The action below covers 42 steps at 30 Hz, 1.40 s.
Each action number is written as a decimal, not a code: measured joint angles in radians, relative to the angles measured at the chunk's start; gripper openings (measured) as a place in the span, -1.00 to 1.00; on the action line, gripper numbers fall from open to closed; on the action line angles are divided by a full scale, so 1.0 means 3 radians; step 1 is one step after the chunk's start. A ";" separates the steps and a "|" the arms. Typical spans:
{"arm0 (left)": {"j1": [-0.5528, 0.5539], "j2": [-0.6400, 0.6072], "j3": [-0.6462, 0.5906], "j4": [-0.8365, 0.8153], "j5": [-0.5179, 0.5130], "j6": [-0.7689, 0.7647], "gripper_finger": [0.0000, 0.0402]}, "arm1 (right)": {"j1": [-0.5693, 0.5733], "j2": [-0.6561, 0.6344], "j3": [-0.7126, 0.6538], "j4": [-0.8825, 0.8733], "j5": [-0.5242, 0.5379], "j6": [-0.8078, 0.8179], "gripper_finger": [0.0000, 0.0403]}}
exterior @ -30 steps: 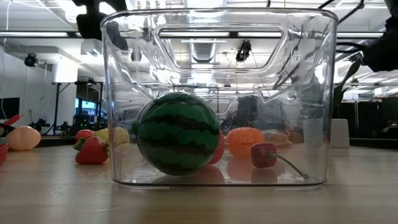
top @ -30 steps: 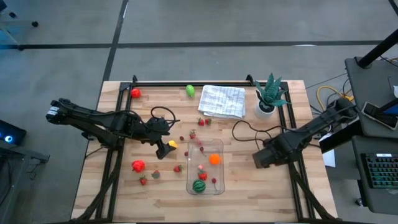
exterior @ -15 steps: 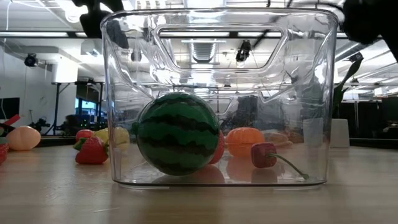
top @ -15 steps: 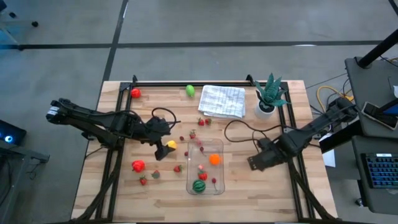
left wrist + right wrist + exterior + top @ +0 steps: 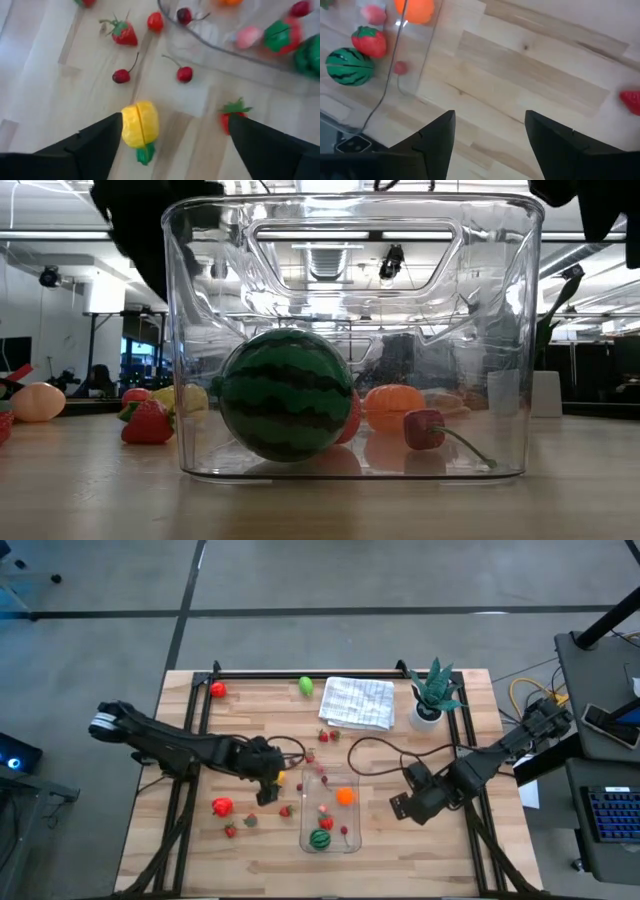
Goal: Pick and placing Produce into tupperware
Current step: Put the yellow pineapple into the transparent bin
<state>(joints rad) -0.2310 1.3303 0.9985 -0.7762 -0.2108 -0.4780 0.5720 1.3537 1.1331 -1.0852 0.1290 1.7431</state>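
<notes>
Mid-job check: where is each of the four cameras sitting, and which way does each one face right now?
High view: overhead, straight down; both dark arms, left gripper, right gripper, clear rectangular plastic container.
Low view: table height, level through the container; only dark arm parts at the top.
Left wrist view: looks down between its open fingers at a yellow toy fruit.
Right wrist view: its open fingers frame bare wood.
Shared: the striped dark-green toy melon.

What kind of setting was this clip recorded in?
Probably a robotics lab or workshop: a wooden table on a bare concrete floor, a keyboard on a side desk, and ceiling lights over open space behind the tupperware.
</notes>
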 joint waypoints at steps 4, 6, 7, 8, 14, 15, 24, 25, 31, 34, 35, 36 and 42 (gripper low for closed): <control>0.0000 0.0210 -0.0001 0.0000 -0.0167 0.0117 0.46 | 0.0000 0.0171 0.0099 -0.0028 -0.0002 -0.0142 0.15; 0.0001 0.0288 -0.0017 0.0009 -0.0244 0.0229 0.38 | 0.0000 0.0241 0.0132 -0.0033 -0.0005 -0.0171 0.16; 0.0001 0.0326 -0.0036 0.0007 -0.0288 0.0245 0.35 | 0.0000 0.0270 0.0144 -0.0031 -0.0009 -0.0190 0.15; 0.0001 0.0363 -0.0061 0.0010 -0.0319 0.0249 0.33 | 0.0000 0.0296 0.0157 -0.0032 -0.0012 -0.0199 0.15; 0.0001 0.0329 -0.0364 0.0230 -0.0367 0.0223 0.30 | 0.0059 0.0344 0.0183 -0.0035 0.0016 -0.0135 0.15; 0.0001 0.0275 -0.0425 0.0341 -0.0347 0.0219 0.30 | 0.0080 0.0335 0.0168 -0.0027 0.0020 -0.0113 0.14; 0.0008 -0.0237 -0.0925 0.0875 -0.0339 0.0134 0.30 | 0.0230 0.0315 0.0100 -0.0114 0.0101 0.0113 0.14; 0.0008 -0.0253 -0.0980 0.0903 -0.0337 0.0132 0.30 | 0.0234 0.0315 0.0095 -0.0123 0.0100 0.0122 0.14; 0.0008 -0.0249 -0.1245 0.1077 -0.0219 -0.0066 0.34 | 0.0234 0.0318 0.0071 -0.0115 0.0102 0.0125 0.15; 0.0008 -0.0222 -0.1258 0.1116 -0.0202 -0.0126 0.42 | 0.0234 0.0318 0.0069 -0.0120 0.0102 0.0125 0.15; 0.0008 -0.0214 -0.1258 0.1145 -0.0206 -0.0126 0.45 | 0.0234 0.0318 0.0069 -0.0119 0.0102 0.0125 0.15; 0.0008 -0.0209 -0.1258 0.1158 -0.0218 -0.0124 0.48 | 0.0234 0.0318 0.0069 -0.0121 0.0102 0.0126 0.15; 0.0023 -0.0209 -0.1303 0.1169 -0.0287 -0.0108 0.59 | 0.0234 0.0318 0.0069 -0.0120 0.0102 0.0212 0.15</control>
<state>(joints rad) -0.2241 1.2675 0.6076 -0.4255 -0.2968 -0.5104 0.6422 1.4490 1.1538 -1.1213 0.1596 1.8069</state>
